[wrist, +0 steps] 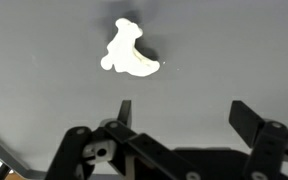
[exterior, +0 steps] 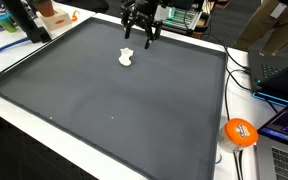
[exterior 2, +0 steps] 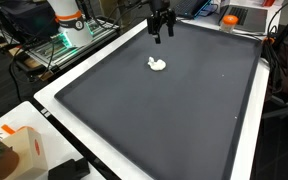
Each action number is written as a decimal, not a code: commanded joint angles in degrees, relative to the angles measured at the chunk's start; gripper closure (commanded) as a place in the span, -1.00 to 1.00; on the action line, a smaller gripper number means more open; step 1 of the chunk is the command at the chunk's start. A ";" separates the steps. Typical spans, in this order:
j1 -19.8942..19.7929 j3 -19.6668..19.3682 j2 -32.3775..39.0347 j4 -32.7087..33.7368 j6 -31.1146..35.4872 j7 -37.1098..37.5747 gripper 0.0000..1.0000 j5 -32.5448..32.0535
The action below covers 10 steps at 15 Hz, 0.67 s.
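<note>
A small white lumpy object (exterior: 126, 57) (exterior 2: 157, 65) lies on the dark grey mat (exterior: 114, 110) (exterior 2: 164, 110), toward its far end. My gripper (exterior: 141, 36) (exterior 2: 162, 32) hangs above the mat's far edge, a little beyond the white object and not touching it. In the wrist view the white object (wrist: 129, 50) sits ahead of the gripper (wrist: 184, 115), whose two black fingers (wrist: 125, 110) stand wide apart with nothing between them.
A clear jar with an orange lid rests off the mat's edge beside laptops (exterior: 284, 75) and cables. A white and orange box (exterior 2: 19, 150) stands near a mat corner. Equipment and a robot base (exterior 2: 69, 25) crowd the far side.
</note>
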 commanded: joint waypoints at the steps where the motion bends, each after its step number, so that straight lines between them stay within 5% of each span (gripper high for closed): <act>1: 9.29 -8.41 6.09 11.15 4.63 -6.73 -1.00 4.57; 10: 20.12 -16.34 12.21 27.43 12.84 -17.04 -1.00 11.51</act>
